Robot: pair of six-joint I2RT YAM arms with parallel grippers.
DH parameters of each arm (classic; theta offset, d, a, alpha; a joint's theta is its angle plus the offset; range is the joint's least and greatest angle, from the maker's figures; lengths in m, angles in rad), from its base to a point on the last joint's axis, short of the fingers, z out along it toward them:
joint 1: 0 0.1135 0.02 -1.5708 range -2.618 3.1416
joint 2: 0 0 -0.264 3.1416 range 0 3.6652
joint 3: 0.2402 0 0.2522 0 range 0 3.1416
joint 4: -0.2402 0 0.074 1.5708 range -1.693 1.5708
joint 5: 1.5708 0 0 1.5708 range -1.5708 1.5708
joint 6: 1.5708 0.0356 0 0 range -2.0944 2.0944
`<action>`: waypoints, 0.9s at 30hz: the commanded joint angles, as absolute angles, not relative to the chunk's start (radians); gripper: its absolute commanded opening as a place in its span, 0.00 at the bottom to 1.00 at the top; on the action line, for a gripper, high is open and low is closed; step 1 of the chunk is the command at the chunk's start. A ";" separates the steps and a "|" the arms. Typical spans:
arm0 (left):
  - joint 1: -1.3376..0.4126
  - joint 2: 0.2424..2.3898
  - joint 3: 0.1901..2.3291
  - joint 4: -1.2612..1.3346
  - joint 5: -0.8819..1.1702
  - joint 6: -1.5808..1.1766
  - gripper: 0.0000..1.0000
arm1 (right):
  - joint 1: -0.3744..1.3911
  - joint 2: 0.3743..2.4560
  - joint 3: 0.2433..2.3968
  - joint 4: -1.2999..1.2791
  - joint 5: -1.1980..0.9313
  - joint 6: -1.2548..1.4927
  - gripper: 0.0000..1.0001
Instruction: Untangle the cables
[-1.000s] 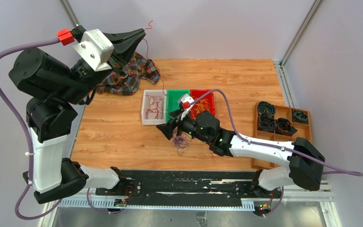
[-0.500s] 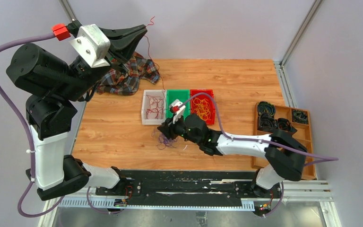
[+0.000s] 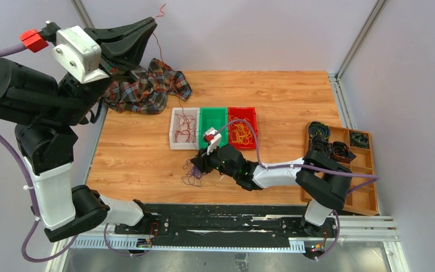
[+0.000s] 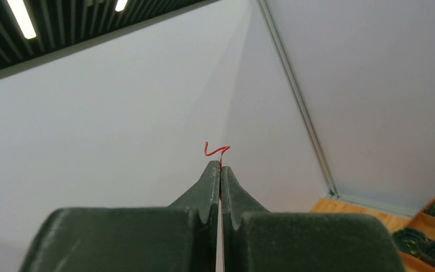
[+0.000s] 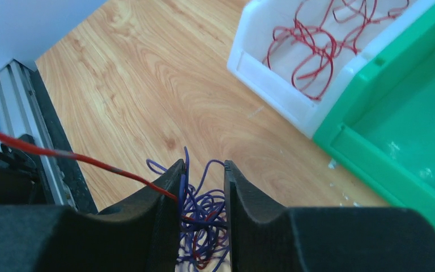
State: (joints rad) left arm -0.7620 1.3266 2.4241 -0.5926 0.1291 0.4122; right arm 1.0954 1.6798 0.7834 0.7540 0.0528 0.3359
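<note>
My left gripper [image 3: 152, 22] is raised high at the back left, shut on the end of a thin red cable [image 3: 160, 11]. In the left wrist view its jaws [image 4: 220, 167] meet, and the cable's tip [image 4: 216, 150] pokes out above them. The red cable runs down towards the table. My right gripper [image 3: 197, 165] is low over the table, closed round a tangle of purple cables [image 3: 192, 177]. In the right wrist view the purple tangle [image 5: 204, 209] fills the gap between the fingers [image 5: 203, 170], and the red cable [image 5: 62, 154] leads off tight to the left.
Three bins stand mid-table: a white bin [image 3: 174, 136] with red cables, a green bin [image 3: 213, 122], and a red bin [image 3: 253, 122] with yellow-orange cables. A plaid cloth [image 3: 141, 88] lies at the back left. A wooden tray [image 3: 368, 170] with black coils is on the right.
My right gripper closed on the purple tangle. My left arm swung left and higher, drawing the red cable along.
</note>
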 commanded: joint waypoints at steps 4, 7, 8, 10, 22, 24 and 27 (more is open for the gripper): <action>-0.769 1.321 2.465 -0.282 -0.030 0.557 0.00 | 1.115 1.654 0.591 0.852 0.135 0.382 0.35; -0.769 1.335 2.489 -0.189 -0.078 0.594 0.00 | 1.117 1.630 0.524 0.871 0.159 0.403 0.36; -0.769 1.337 2.489 -0.156 -0.095 0.606 0.01 | 1.118 1.624 0.506 0.872 0.164 0.408 0.36; -0.769 1.341 2.491 -0.094 -0.125 0.630 0.01 | 1.120 1.613 0.471 0.878 0.177 0.419 0.36; -0.769 1.308 2.395 -0.019 -0.140 0.691 0.01 | 1.123 1.505 0.299 0.880 0.239 0.490 0.38; -0.769 1.268 2.304 -0.059 -0.136 0.683 0.00 | 1.123 1.453 0.301 0.836 0.246 0.488 0.39; -0.769 1.216 2.177 -0.081 -0.151 0.695 0.00 | 1.123 1.358 0.330 0.714 0.272 0.481 0.45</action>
State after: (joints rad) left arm -0.7616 1.2453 2.2997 -0.0315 -0.1383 0.6804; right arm 1.1011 1.4574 0.3065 0.8219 0.2134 0.4725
